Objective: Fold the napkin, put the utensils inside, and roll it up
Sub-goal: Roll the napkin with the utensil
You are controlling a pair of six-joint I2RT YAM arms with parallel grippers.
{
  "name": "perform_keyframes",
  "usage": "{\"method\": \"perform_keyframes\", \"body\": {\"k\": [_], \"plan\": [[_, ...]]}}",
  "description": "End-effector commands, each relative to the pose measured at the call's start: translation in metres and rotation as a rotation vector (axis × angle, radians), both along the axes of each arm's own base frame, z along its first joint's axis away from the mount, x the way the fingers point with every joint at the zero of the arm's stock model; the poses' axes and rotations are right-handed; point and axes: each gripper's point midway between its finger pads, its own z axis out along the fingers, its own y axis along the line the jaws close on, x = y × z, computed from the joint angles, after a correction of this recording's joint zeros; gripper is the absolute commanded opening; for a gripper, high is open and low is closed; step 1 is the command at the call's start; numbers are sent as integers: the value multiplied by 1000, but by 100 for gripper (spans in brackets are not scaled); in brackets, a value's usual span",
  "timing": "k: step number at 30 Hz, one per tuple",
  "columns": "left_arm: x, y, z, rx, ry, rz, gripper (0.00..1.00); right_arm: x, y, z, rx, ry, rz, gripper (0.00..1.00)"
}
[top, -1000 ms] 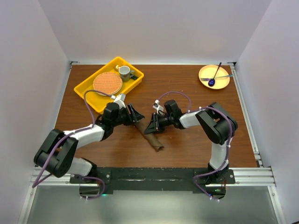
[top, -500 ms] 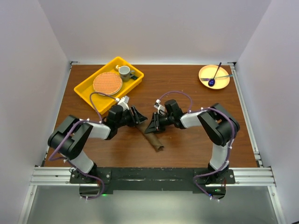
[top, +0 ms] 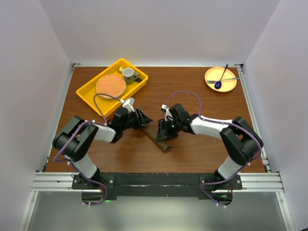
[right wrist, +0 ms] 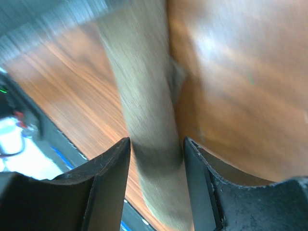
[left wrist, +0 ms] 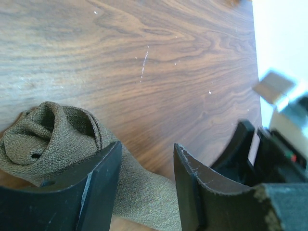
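tray: yellow tray (top: 89,96) at far left back of the bench (top: 202,149); orange woven mat (top: 110,85) and a cup (top: 128,73) in it; not my concern
left tool: left tool (top: 146,119) low over the bench, just left of the roll; fingers stand partly apart; wrist view shows bare wood and a strip of cloth in the gap, nothing pinched; I read it as open and empty
napkin, where: napkin (top: 164,144) lies mid-bench between my two tools; one end by the left tool, body under the right
handling: my guess is light, soft, limp; no stiffness of its own, so it would sag and loosen if I lift one end only; coarse weave should not slip in the pads
where to hold: across the body of the roll, pinching all layers; not the loose coil at the end
look: dull olive-brown, visible weave; rolled into a slim tube; the end shows a slack spiral of folds
utensils: two on the yellow plate, none in sight at the roll; may sit inside the roll, cannot tell
right tool: right tool (top: 162,134) astride the roll; cloth fills the gap between its fingers; wrist view blurred, so I cannot tell whether it presses or stands loose
plate: yellow plate (top: 228,85) far right at the back; dark blue spoon (top: 218,84) and a pale utensil on it; well apart from the roll
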Motion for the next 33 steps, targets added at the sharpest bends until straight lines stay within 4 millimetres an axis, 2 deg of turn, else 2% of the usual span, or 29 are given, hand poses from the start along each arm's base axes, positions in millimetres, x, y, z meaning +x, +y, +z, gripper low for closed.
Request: {"method": "perform_keyframes", "body": {"k": [1, 2, 4, 6, 7, 8, 10, 11, 12, 13, 16, 17, 19, 20, 21, 23, 24, 30, 33], "plan": [[-3, 25, -38, 158, 66, 49, 53, -23, -41, -25, -154, -2, -22, 51], [-3, 25, -38, 157, 66, 46, 52, -31, -52, -35, -187, 10, -35, 49], [-3, 24, -39, 163, 73, 45, 52, -31, -63, -41, -233, -13, -54, 47], [-2, 22, -38, 161, 81, 35, 52, -31, -60, -39, -258, -48, -19, 45], [-2, 22, -38, 160, 91, 33, 52, -31, -57, -33, -269, -68, -1, 45], [-3, 21, -37, 159, 95, 31, 52, -21, -45, -18, -255, -121, 13, 45], [-3, 20, -37, 164, 112, 23, 52, -16, -33, 1, -279, -212, 60, 52], [-3, 18, -38, 165, 123, 14, 52, -4, -22, 18, -266, -273, 57, 55], [-4, 17, -39, 173, 132, 3, 52, -1, -16, 27, -265, -321, 86, 59], [-3, 16, -41, 181, 153, -4, 52, 11, -9, 42, -263, -383, 75, 66], [-6, 14, -45, 191, 187, -19, 52, 28, 7, 63, -265, -501, 106, 73], [-6, 14, -45, 193, 193, -19, 52, 32, 10, 60, -286, -514, 115, 74], [-7, 14, -46, 200, 208, -21, 52, 36, 25, 67, -290, -568, 158, 75], [-7, 14, -46, 199, 211, -21, 52, 41, 26, 61, -334, -584, 156, 76], [-5, 14, -45, 199, 213, -19, 52, 36, 33, 59, -352, -602, 191, 76], [-6, 15, -45, 202, 228, -20, 52, 41, 39, 60, -406, -656, 179, 77], [-5, 14, -43, 201, 229, -20, 52, 35, 46, 52, -429, -671, 210, 77], [-7, 11, -42, 192, 243, -31, 52, 32, 53, 29, -538, -756, 215, 77], [-7, 12, -41, 190, 241, -33, 52, 31, 48, 15, -583, -759, 214, 77]]}}
